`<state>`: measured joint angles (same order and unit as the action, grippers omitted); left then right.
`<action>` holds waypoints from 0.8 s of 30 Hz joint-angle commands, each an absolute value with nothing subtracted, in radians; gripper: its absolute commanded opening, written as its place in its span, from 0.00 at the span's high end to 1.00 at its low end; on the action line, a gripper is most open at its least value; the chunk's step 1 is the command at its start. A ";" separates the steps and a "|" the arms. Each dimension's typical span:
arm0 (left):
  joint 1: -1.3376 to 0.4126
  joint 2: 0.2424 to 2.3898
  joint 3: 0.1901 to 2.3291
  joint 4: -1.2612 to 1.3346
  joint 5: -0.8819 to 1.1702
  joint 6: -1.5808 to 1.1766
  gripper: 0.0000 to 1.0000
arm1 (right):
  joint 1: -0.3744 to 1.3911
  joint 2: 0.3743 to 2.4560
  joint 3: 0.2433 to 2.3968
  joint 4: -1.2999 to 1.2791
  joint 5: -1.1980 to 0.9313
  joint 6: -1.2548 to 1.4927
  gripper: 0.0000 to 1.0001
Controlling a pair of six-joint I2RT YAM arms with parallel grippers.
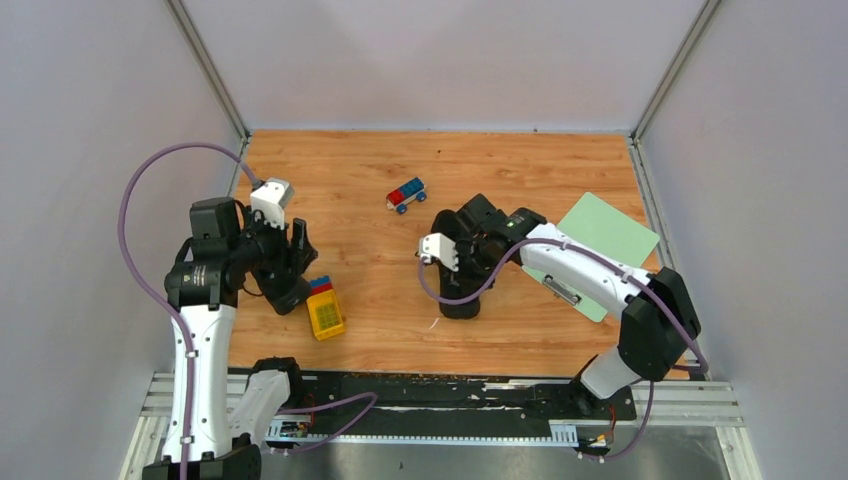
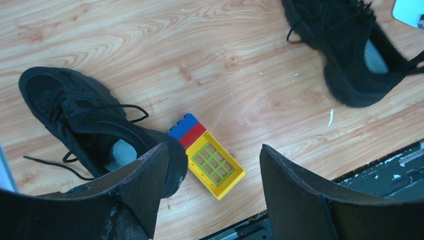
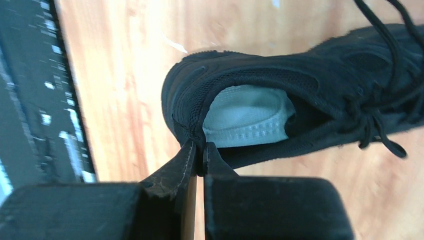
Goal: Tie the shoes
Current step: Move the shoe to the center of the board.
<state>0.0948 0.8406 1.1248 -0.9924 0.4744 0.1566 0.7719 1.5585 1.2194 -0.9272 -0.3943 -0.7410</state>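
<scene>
Holds heel rim of first shoe point(image 3: 320, 85) pinched in right gripper point(image 3: 199, 156), well right of yellow block point(image 2: 215, 166), toe pointing away from gripper. Hovers left gripper point(image 2: 212, 156), spread, above second shoe point(image 2: 75, 117) just left of block.

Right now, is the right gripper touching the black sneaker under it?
Touching. The right wrist view shows the right gripper shut, its tips pinching the heel rim of the black sneaker, with no gap visible.
</scene>
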 commanded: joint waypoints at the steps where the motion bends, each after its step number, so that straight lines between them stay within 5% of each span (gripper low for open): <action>1: 0.106 0.833 1.153 -0.995 0.426 0.199 0.26 | 0.683 1.460 1.259 -0.911 -0.252 -0.885 1.00; 10: 0.107 0.834 1.144 -1.005 0.435 0.212 0.26 | 0.569 1.513 1.240 -0.777 -0.211 -0.943 1.00; 16: 0.107 0.879 1.157 -1.043 0.202 0.413 0.26 | 0.499 1.539 1.232 -0.719 -0.211 -0.984 1.00; 20: 0.108 0.911 1.132 -1.033 0.019 0.557 0.25 | 0.491 1.478 1.191 -0.701 -0.247 -0.938 0.60; 24: 0.107 0.964 1.134 -1.047 0.031 0.612 0.24 | 0.487 1.363 1.201 -0.711 -0.318 -0.794 0.40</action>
